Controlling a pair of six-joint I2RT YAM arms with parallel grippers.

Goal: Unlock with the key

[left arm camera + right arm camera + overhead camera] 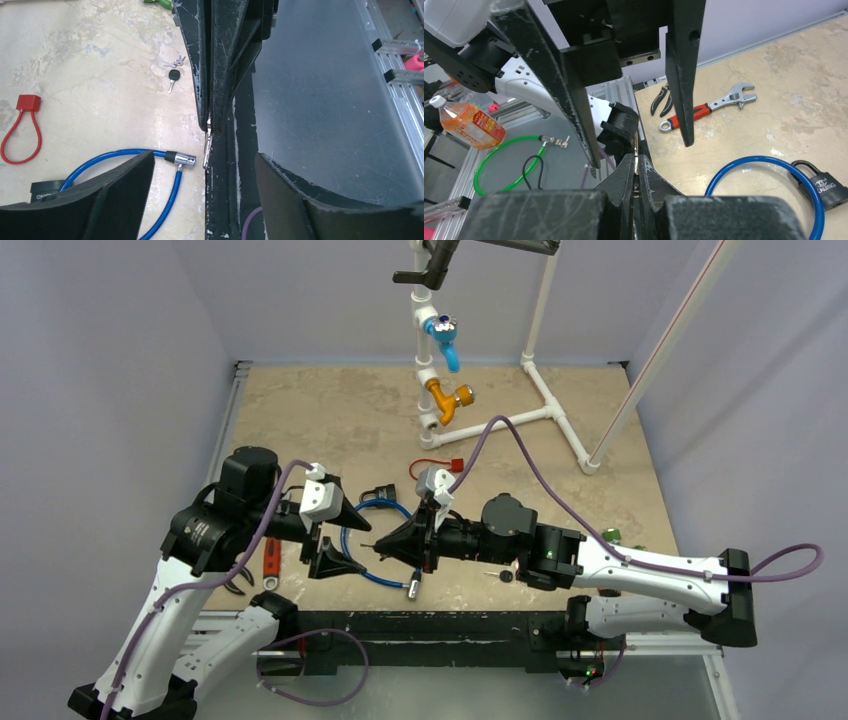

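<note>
Probably a robotics lab; plain grey walls (pixel 110 360), aluminium framing (pixel 407 115), PVC pipe rig (pixel 540 310).

The padlock (pixel 824 187) carried the only print that could be read. In the right wrist view its black body bore a small round white emblem. Under the emblem ran one line of white capitals that looked like "LAUING", though the first letters were not sharp enough to be sure. In the left wrist view the same word showed on the padlock in white, and only its ending, "UING", came out clearly. The bottle (pixel 466 125) of orange liquid wore a red label with yellow patches, and the print on it was too small to read.
</note>
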